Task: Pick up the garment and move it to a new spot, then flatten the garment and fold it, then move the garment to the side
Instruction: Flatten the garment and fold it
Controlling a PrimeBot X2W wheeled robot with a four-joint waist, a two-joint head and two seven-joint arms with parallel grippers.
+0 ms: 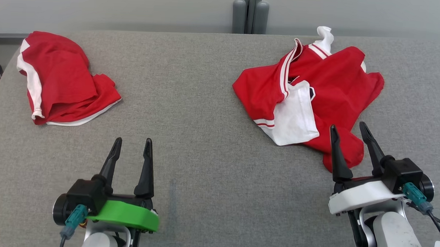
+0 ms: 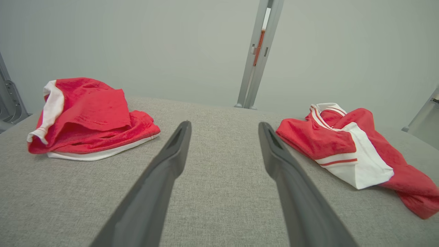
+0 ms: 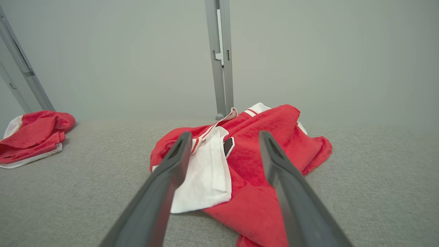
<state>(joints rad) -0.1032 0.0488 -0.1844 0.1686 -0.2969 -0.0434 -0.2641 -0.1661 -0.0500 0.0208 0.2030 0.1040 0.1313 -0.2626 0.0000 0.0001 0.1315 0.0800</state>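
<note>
A crumpled red-and-white jersey garment (image 1: pixel 340 84) lies heaped on the right of the grey fabric tabletop (image 1: pixel 205 119), just ahead of the right pincer (image 1: pixel 348 126), whose jaws stand wide and empty. The left pincer (image 1: pixel 133 139), equally wide, hovers over bare tabletop, holding nothing. A second red-and-white garment (image 1: pixel 62 79) sits bunched at the far left. Judging by the heap, nothing is done yet: lifting, flattening, folding and setting aside all remain.
</note>
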